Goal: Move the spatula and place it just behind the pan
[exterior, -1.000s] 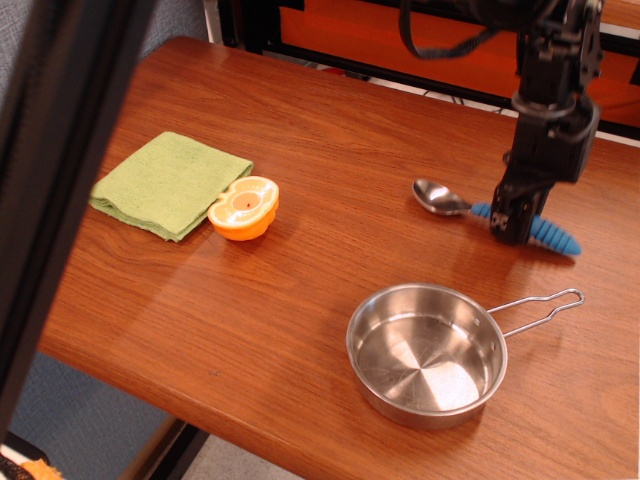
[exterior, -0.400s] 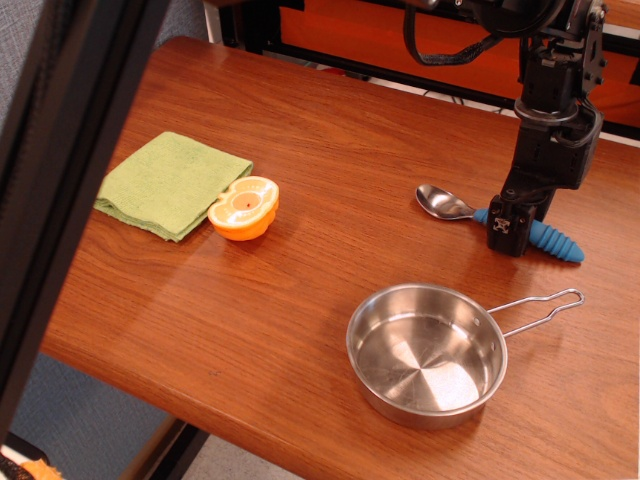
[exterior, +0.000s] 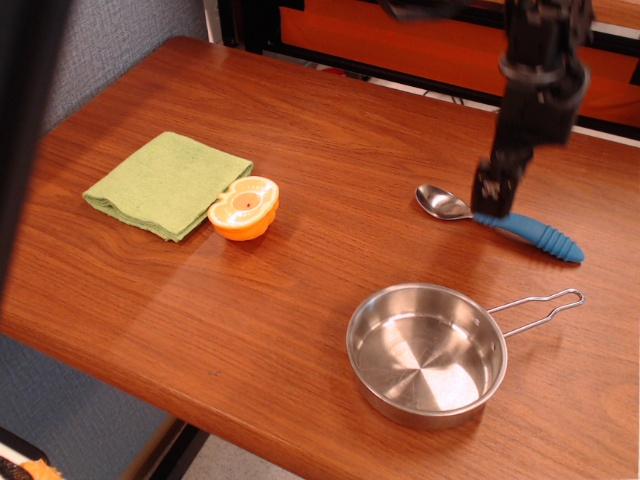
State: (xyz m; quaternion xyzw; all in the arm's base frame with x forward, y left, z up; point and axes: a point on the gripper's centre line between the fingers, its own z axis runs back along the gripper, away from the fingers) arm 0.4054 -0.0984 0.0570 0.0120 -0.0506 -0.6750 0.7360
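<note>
Closest to you sits the pan (exterior: 427, 355), and you can see there is nothing in it, just shiny metal. Its thin wire handle points out toward 2 o'clock. Go past the pan toward 12 o'clock and you reach the spatula (exterior: 500, 220). It lies flat on the table (exterior: 330, 130), apart from the pan, so it looks to be already behind it. Its long side runs from 10 o'clock to 4 o'clock, with the silver bowl at the 10 o'clock end and the blue handle at the 4 o'clock end. Right above the spot where bowl meets handle hangs the gripper (exterior: 494, 192). It looks lifted off the spatula and holds nothing. You cannot tell how wide its fingers are spread, because it is dark and seen from the side. So the spatula is just below the gripper, a bit toward 5 o'clock. Far off toward 9 o'clock are an orange toy (exterior: 244, 207) and a green cloth (exterior: 165, 184), touching each other and well apart from the spatula.
</note>
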